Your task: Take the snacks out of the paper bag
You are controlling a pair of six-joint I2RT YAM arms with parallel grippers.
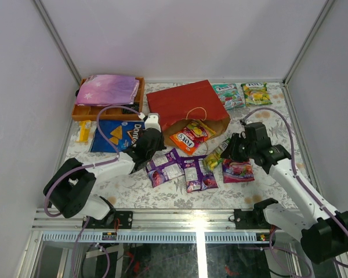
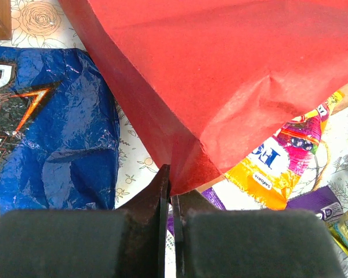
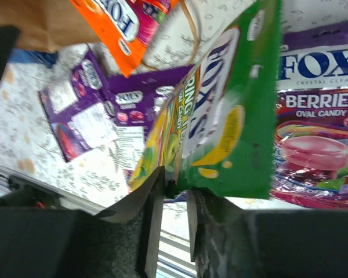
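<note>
Top external view: bag (image 1: 182,104) lies on its side, mouth toward me. Orange pkt (image 1: 188,138) sits half out of the mouth, and I judge it the one snack not yet clear. L gripper (image 1: 152,141) is clenched on the bag's near-left corner, only the paper tip between the jaws. Just right of the mouth, R gripper (image 1: 232,149) has the green pkt (image 1: 214,156) by its edge. Jaws stand a bit apart; can't tell if they pinch it or it's loose.

In front of the mouth on the table (image 1: 162,197): purple pkts (image 1: 164,167), and the berries pkt (image 1: 238,171) near my R gripper. Doritos (image 1: 115,136) is left of the bag, far green pkts (image 1: 227,95) behind its right side, and tray (image 1: 141,95) w/ pouch (image 1: 107,90) behind its left.

Risks:
- The corner pinch is thin, so a tug could tear or slip it, and the bag could then shift over the orange pkt.
- If R lets go here, the green pkt could land on the berries pkt and leave a cluttered pile.
</note>
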